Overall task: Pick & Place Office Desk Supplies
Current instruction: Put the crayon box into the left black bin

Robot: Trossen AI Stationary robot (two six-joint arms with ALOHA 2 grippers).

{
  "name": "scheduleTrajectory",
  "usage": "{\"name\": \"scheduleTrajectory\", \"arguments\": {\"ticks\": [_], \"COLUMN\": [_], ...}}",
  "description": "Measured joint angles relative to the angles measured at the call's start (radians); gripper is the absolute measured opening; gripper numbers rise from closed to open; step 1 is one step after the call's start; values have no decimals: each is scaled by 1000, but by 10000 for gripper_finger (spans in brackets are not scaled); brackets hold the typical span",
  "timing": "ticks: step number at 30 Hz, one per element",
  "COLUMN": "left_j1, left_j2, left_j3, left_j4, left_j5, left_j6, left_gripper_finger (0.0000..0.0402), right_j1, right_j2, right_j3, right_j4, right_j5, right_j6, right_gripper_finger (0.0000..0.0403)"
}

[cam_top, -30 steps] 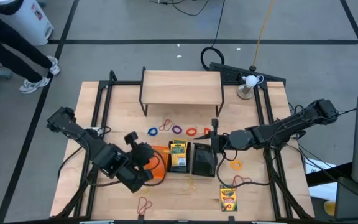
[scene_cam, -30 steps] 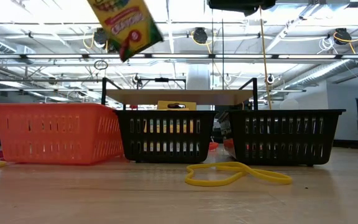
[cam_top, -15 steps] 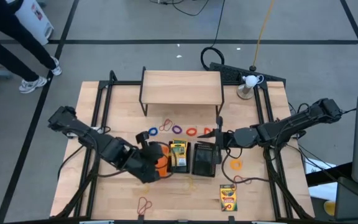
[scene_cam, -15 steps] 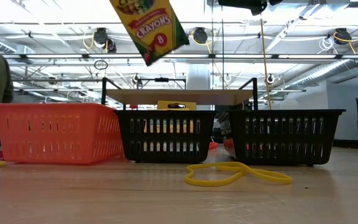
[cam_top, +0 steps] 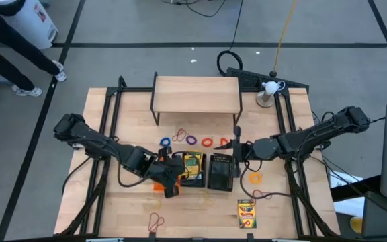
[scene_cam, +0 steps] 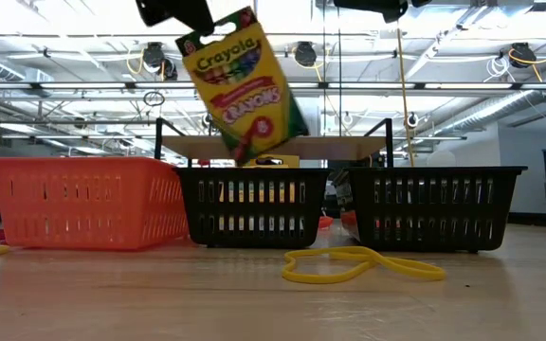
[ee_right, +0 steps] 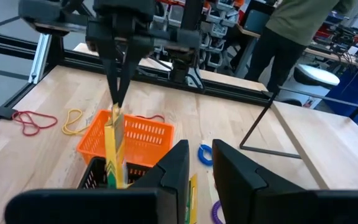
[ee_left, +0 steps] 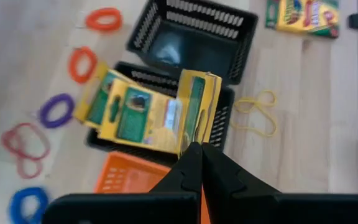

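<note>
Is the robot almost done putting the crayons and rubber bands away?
Not yet. Two crayon boxes already lie in the middle black tray. The left gripper holds a third crayon box above that tray. Another crayon box and several rubber bands lie loose on the table. The right gripper waits by the other black tray.

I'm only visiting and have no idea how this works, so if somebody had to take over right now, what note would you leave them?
Left hand: shut on a crayon box, holding it above the middle black tray.
Right hand: waiting over the right black tray, fingers parted, holding nothing.
Done: two crayon boxes already lie in the middle black tray.
Left: drop the held box; another crayon box lies on the table; rubber bands are scattered behind the trays, with a yellow one in front. The orange tray looks empty.
</note>
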Motion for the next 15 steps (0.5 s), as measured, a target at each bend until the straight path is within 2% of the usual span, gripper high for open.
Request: {"name": "scheduleTrajectory", "arguments": {"ticks": [7,15], "left_j1": [19,30], "left_j2": [0,0], "left_j3": [-48,-51], "left_j4": [67,66], "left_j5": [89,119], "left_j6": [-1,-1], "left_gripper_finger": [0,0], "right_j1": [0,0], "right_j2": [0,0], "right_j3": [0,0], "right_j4": [0,0], "right_j5": [0,0], "right_j6": [0,0], "right_gripper_finger": [59,59]}}
